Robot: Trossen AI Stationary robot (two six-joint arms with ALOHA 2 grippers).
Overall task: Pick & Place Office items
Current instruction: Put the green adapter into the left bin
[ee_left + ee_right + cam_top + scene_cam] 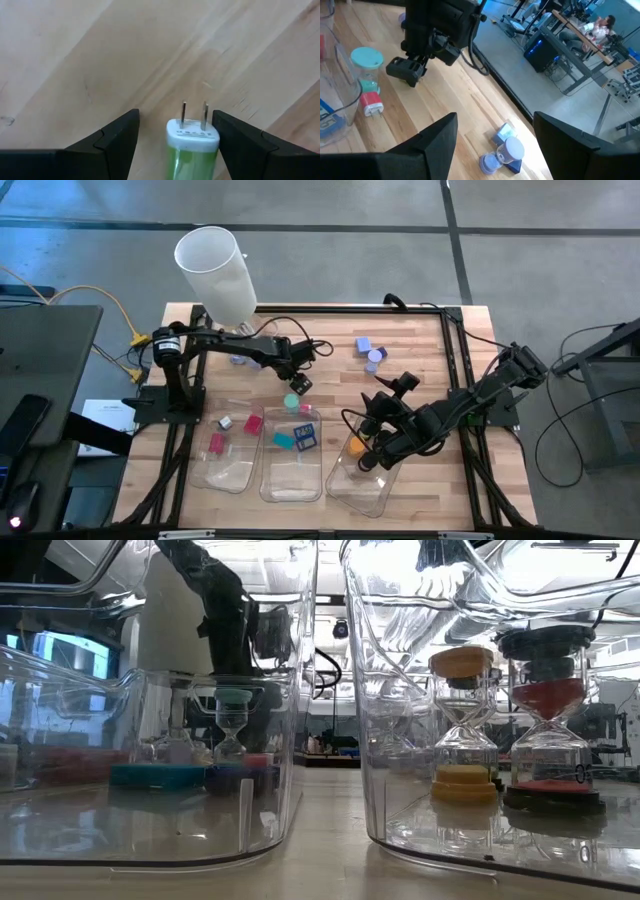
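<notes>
My left gripper [300, 384] is open low over the table, just beyond the middle tray. A green plug adapter [192, 145] with a white face and two prongs lies between its fingers. A teal-capped hourglass [291, 402] and a red plug adapter [371, 105] stand beside it on the wood. My right gripper [368, 458] is open and empty over the right tray [372, 492]. That tray holds an orange hourglass [462, 725] and a red one with black caps [548, 720]. Pink cubes [215, 443] lie in the left tray. Teal and blue blocks [295, 439] lie in the middle tray. My left gripper has its fingers [117, 137] on either side of the green adapter's body, prongs [194, 114] pointing forward between them. A gap shows on one side. Whether the other finger touches the adapter cannot be told.
A tall white cylinder [215, 272] stands at the table's far left, by the left arm's base. Purple and blue pieces [369, 352] lie on the wood at the far middle. Three clear trays line the near edge. People and desks show in the room beyond.
</notes>
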